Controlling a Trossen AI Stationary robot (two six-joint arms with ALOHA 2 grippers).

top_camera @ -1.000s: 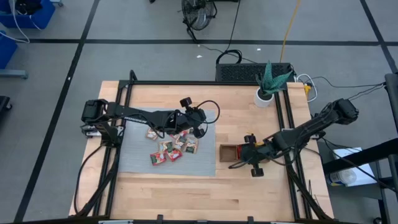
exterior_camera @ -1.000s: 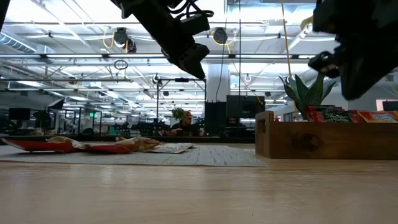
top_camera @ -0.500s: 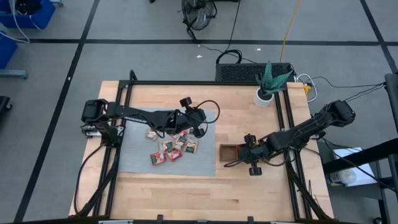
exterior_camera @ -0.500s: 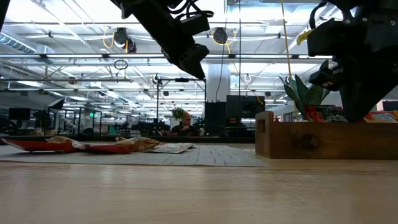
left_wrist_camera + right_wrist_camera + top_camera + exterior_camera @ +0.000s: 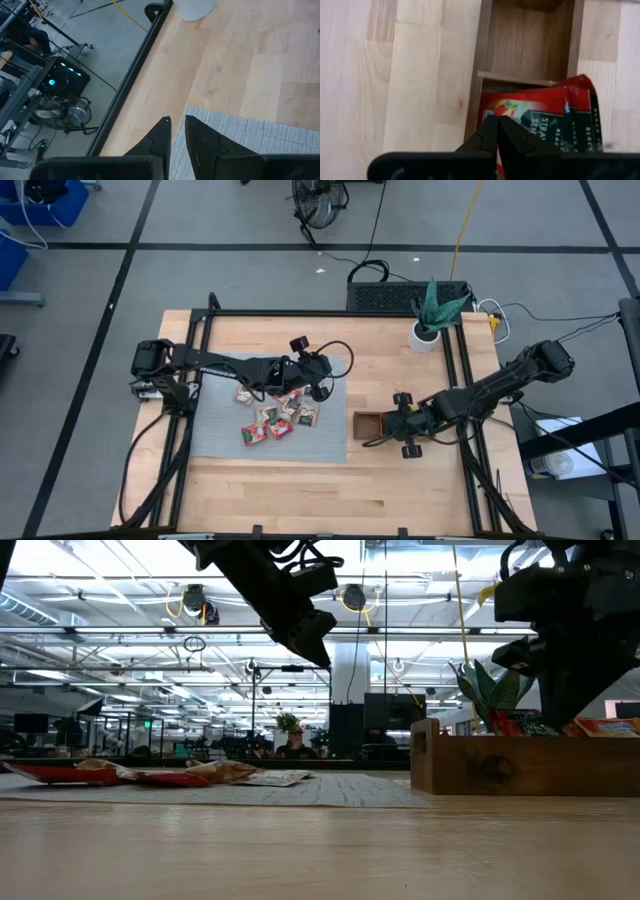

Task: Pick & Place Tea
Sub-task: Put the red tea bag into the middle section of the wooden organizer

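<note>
High view shows the right tool (image 5: pixel 400 426) over the wooden tray (image 5: pixel 366 425), fingers pressed together, holding nothing. A red sachet (image 5: pixel 540 115) lies in the compartment beneath it; the neighbouring compartment (image 5: pixel 530 40) is bare. Placing looks done. Next comes another pick from the tea pile (image 5: pixel 275 416) on the grey mat (image 5: pixel 215 435). The left tool (image 5: pixel 318 375) hovers there, barely parted, empty.
</note>
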